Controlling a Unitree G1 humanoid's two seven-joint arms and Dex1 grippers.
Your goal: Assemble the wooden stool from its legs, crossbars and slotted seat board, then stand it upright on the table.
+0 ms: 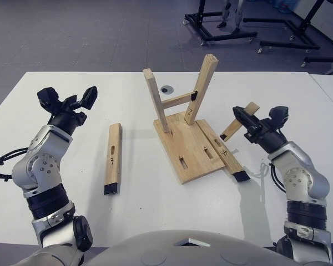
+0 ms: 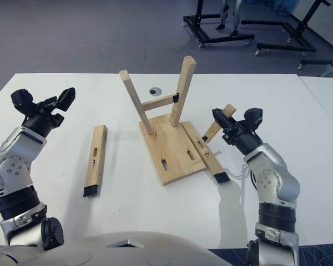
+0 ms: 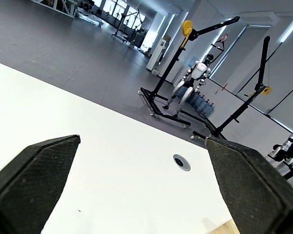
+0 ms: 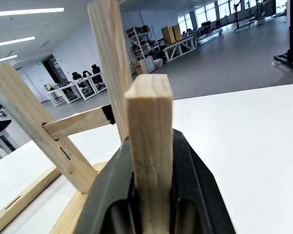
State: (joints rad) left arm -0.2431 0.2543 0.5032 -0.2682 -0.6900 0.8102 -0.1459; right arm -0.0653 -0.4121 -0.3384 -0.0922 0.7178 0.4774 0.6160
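The slotted seat board lies flat mid-table. Two legs stand upright in it, joined by a crossbar. A third leg lies along the board's right edge, its black foot toward me. A fourth leg lies loose on the table to the left. My right gripper hovers just right of the board, shut on a short crossbar clamped between its black fingers. My left gripper is raised at the far left, open and empty, pads wide apart.
A small round hole sits in the white table behind the stool. Bare table lies between the loose leg and the board. Black wheeled stands are on the floor beyond the far edge.
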